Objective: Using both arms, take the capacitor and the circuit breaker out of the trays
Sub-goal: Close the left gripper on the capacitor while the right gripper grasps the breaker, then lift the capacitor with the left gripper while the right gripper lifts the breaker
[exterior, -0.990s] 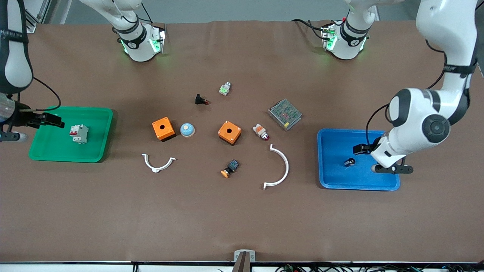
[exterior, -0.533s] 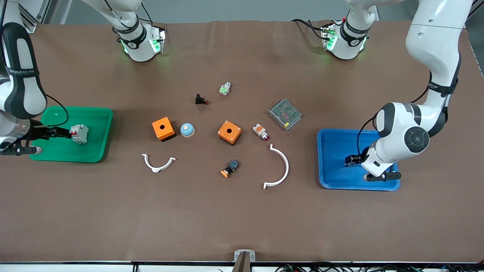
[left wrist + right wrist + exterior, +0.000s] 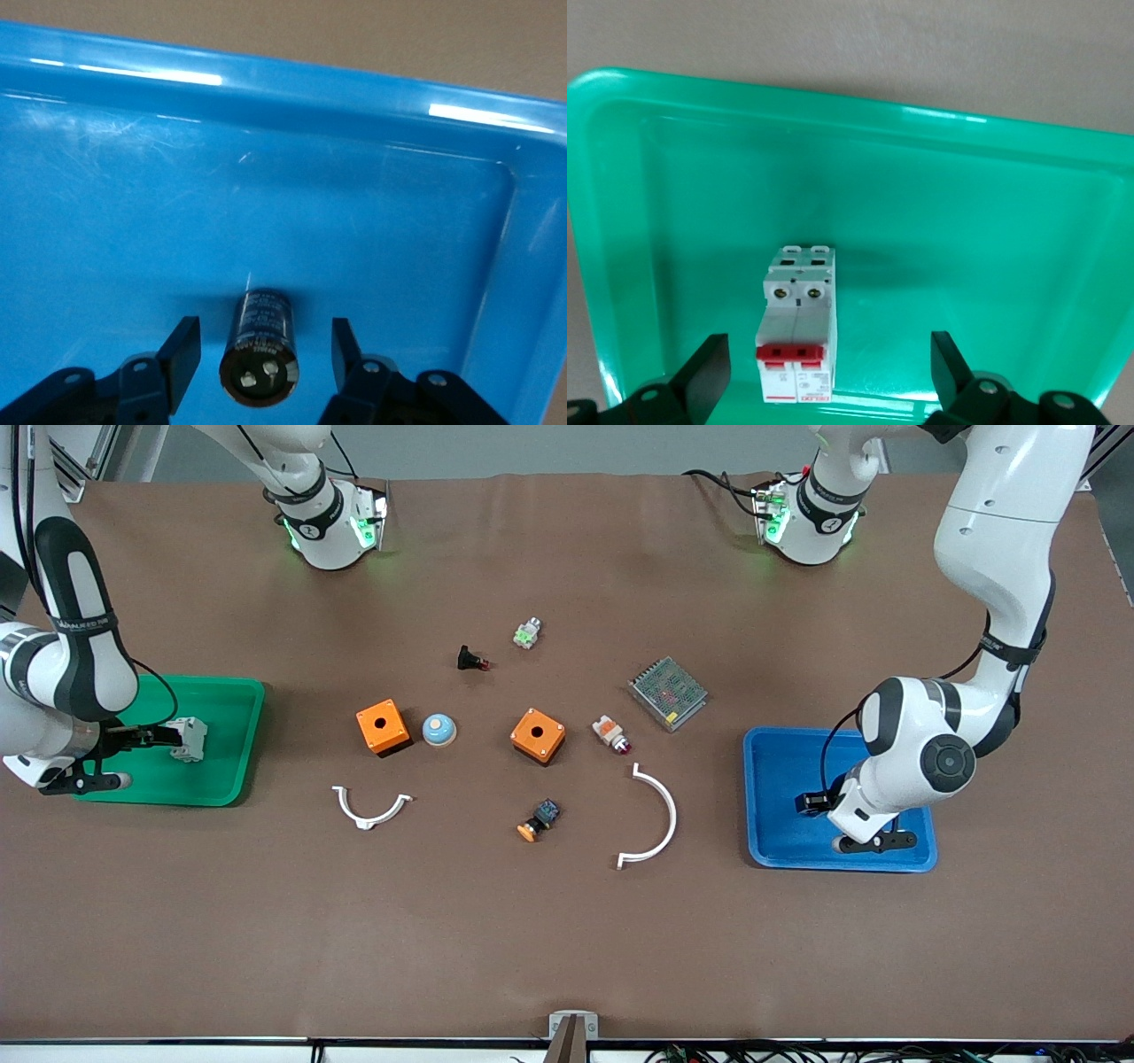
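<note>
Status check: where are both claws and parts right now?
Left claw open, straddling capacitor in blue tray. Right claw open around circuit breaker in green tray. Neither gripped yet; nothing in the way.

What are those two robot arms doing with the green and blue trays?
Each arm is reaching into a tray to pick something out. The left claw is low in the blue tray, its fingers on either side of the little black capacitor but not touching it. The right claw is open in the green tray, straddling the white circuit breaker. Both parts lie in their trays, not yet lifted.
</note>
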`<state>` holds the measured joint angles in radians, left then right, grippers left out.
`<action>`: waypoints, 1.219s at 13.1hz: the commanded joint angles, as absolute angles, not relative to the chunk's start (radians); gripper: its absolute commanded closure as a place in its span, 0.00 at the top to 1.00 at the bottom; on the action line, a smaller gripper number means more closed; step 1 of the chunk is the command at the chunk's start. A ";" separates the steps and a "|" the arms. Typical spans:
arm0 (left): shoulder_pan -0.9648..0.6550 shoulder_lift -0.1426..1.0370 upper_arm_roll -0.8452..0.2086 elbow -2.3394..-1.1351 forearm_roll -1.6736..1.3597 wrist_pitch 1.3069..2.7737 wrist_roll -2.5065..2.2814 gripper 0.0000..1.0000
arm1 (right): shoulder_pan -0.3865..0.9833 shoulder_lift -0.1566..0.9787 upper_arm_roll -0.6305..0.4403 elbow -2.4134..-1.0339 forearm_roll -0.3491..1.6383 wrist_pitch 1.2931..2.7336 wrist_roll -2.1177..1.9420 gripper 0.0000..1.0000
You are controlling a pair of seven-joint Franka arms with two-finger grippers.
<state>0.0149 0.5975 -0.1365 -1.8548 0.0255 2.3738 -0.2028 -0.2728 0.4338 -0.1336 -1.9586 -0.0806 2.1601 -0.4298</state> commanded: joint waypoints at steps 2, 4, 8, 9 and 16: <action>0.018 0.607 -0.135 -1.853 0.020 2.382 -0.218 0.53 | -0.288 0.442 -0.120 -1.970 -0.106 2.141 -0.434 1.00; 0.020 0.606 -0.135 -1.853 0.021 2.376 -0.216 0.18 | -0.288 0.442 -0.118 -1.993 -0.106 2.138 -0.431 1.00; -0.001 0.516 -0.138 -1.839 0.021 2.318 -0.218 0.01 | -0.288 0.452 -0.118 -2.017 -0.106 2.155 -0.433 0.99; -0.018 0.493 -0.138 -1.838 0.021 2.313 -0.221 0.01 | -0.287 0.457 -0.118 -2.017 -0.106 2.154 -0.433 0.91; -0.217 0.523 -0.198 -1.694 0.023 2.276 -0.624 0.00 | -0.275 0.462 -0.106 -1.964 -0.098 2.073 -0.433 0.16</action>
<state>-0.1506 0.4772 -0.2003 -1.7620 0.0249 2.2942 -0.5100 -0.2701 0.4684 -0.1205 -2.0029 -0.0817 2.1296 -0.4298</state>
